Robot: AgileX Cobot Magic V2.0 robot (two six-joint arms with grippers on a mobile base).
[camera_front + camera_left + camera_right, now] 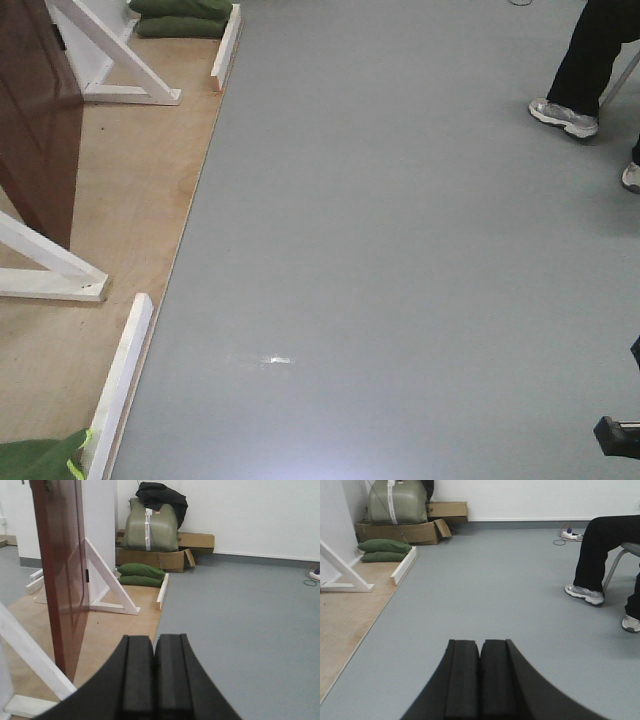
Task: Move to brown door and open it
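The brown door (62, 575) stands ajar on the plywood platform to my left, its glossy reddish panel facing me; its lower edge (35, 120) shows at the front view's top left. The handle is out of view. My left gripper (153, 641) is shut with nothing in it, well short of the door and right of it. My right gripper (480, 645) is shut and empty over the grey floor. The door is not in the right wrist view.
White frame braces (60, 265) (110, 577) prop the door frame on the plywood floor (130, 190). Green sandbags (140, 575) and cardboard boxes (165, 555) lie behind. A seated person's legs (592, 555) are at the right. White edging strip (120, 385) borders the platform.
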